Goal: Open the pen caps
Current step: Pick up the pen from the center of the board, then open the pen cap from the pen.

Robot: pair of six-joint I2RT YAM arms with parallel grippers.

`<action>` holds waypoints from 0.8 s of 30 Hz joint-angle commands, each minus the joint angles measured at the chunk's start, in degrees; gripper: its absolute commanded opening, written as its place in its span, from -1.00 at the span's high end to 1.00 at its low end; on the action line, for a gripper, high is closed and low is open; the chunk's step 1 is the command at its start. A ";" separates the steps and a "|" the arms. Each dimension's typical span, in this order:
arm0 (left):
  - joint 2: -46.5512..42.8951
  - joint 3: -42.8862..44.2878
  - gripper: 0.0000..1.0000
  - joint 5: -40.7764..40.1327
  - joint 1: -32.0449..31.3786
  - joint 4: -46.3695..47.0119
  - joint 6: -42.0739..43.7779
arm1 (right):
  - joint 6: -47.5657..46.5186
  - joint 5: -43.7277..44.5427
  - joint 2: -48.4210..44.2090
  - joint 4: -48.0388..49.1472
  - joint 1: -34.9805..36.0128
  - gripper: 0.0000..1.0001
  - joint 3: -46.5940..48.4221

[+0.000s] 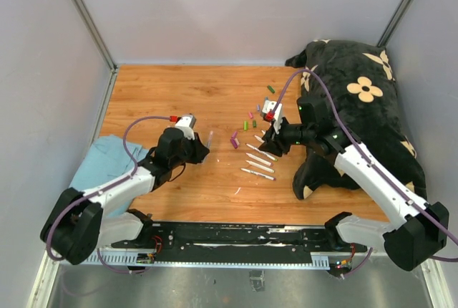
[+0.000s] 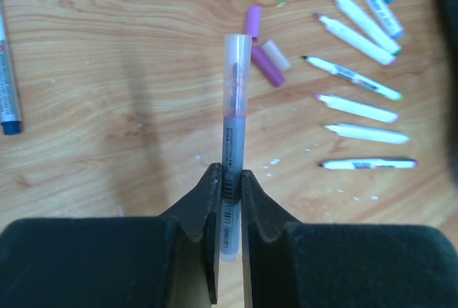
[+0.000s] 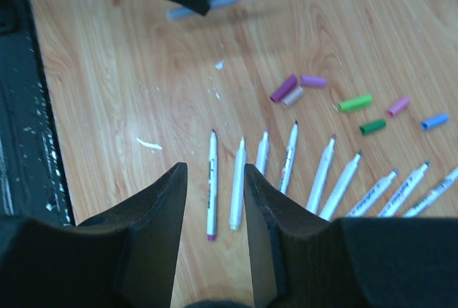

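Note:
My left gripper (image 2: pixel 229 179) is shut on a grey pen (image 2: pixel 232 136) whose translucent grey cap (image 2: pixel 237 71) is still on, held above the wood; it also shows in the top view (image 1: pixel 202 149). My right gripper (image 3: pixel 215 172) is open and empty, hovering over a row of uncapped white pens (image 3: pixel 237 183), and shows in the top view (image 1: pixel 275 140). Loose caps lie beyond the pens: purple (image 3: pixel 283 87), grey (image 3: pixel 292 96), green (image 3: pixel 356 102), dark green (image 3: pixel 372 127), pink (image 3: pixel 398 106) and blue (image 3: pixel 434 121).
A black plush with cream flowers (image 1: pixel 358 107) fills the right side, under the right arm. A light blue cloth (image 1: pixel 107 165) lies at the left front. A blue-tipped pen (image 2: pixel 7 79) lies left of the held pen. White scraps (image 3: pixel 149 143) dot the wood.

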 commanded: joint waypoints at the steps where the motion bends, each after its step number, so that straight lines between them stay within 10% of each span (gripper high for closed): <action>1: -7.77 -4.81 0.99 6.79 0.20 11.34 -5.71 | 5.68 -10.24 2.05 4.86 -0.80 0.22 2.16; 24: -14.78 -20.90 0.99 5.17 -8.20 47.63 -21.42 | 14.58 -17.64 3.86 21.43 -1.33 -0.25 -9.85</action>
